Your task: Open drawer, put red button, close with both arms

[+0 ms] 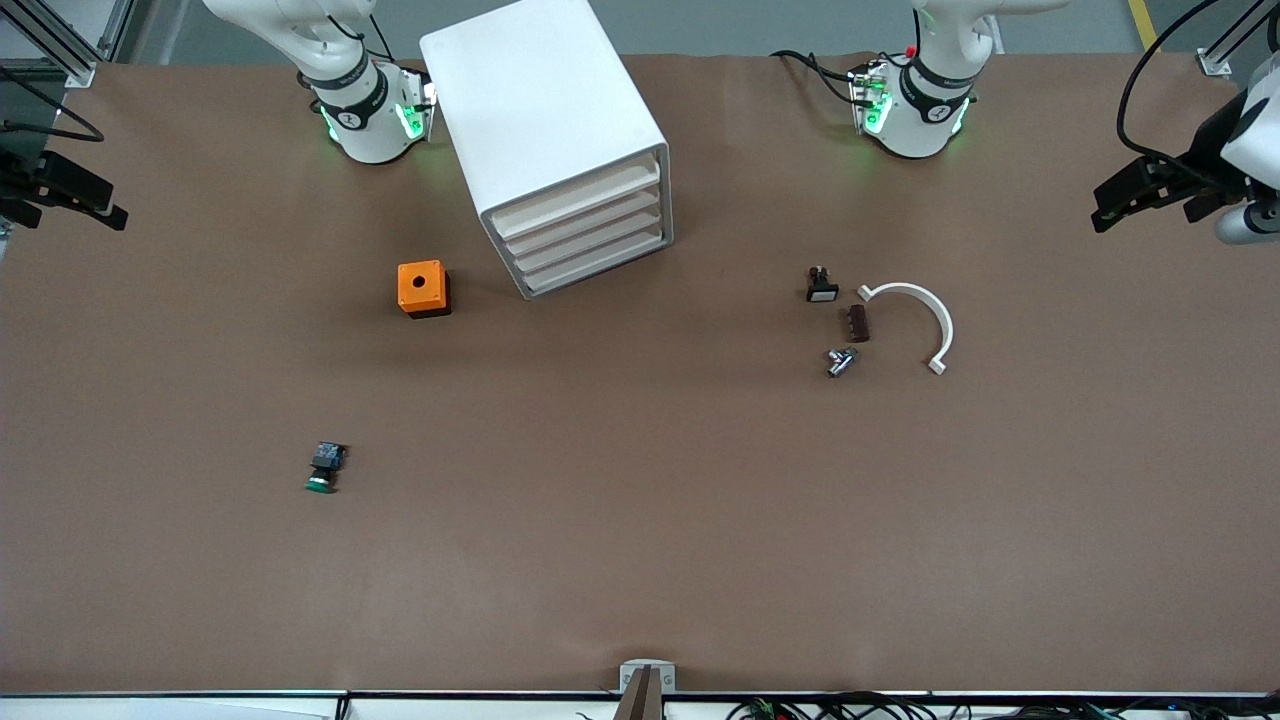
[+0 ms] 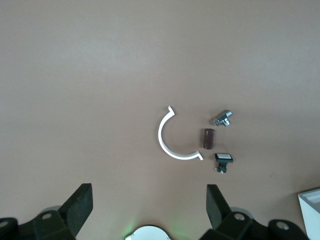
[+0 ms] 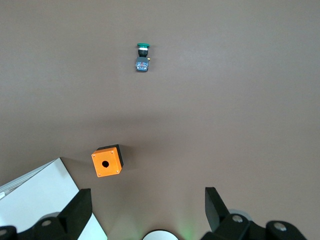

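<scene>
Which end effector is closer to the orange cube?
Right. The right end effector hangs at the orange cube's end of the table; the left end effector hangs at the other end.

I'm looking at a robotics lab/test cell, not a home. Two white arms w/ green status lights are bolted at the edge of a wide brown surface (image 1: 640,520). Aluminium frame profiles (image 1: 60,40) stand at the corners, cables run along the near edge, grey floor w/ a yellow line past the surface. Spread out on it are test props: white cabinet (image 1: 550,140), orange cube (image 1: 423,288), small electrical parts (image 1: 840,320).
</scene>
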